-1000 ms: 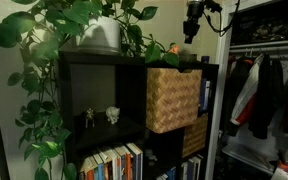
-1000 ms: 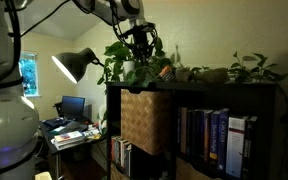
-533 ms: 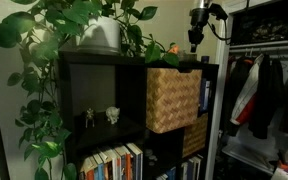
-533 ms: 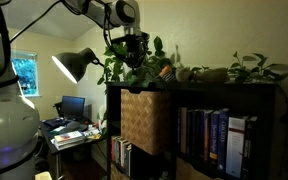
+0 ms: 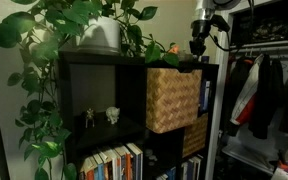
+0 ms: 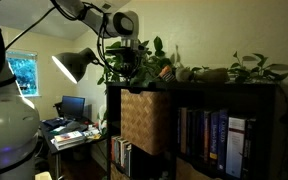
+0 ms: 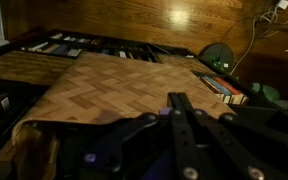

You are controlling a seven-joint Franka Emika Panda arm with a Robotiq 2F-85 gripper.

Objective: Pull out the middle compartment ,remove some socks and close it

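Note:
The middle compartment, a tan woven wicker basket (image 5: 172,99) (image 6: 142,120), sits in its cell of the black shelf unit (image 5: 104,66) (image 6: 224,92), its front a little proud of the frame. My gripper (image 5: 198,47) (image 6: 124,68) hangs above the shelf's top front edge, above the basket, pointing down. In the wrist view its fingers (image 7: 176,100) are pressed together with nothing between them, above the woven basket. The socks are not in view.
Leafy potted plants (image 5: 94,30) (image 6: 246,68) and a small orange object (image 5: 172,48) stand on the shelf top. A smaller, darker basket (image 5: 194,137) sits lower down. Books (image 6: 216,140) fill other cells. Clothes (image 5: 262,90) hang beside the shelf; a lamp (image 6: 76,64) and desk stand nearby.
My gripper has moved down and outward toward the front edge of the shelf top. The basket and everything else stay where they were.

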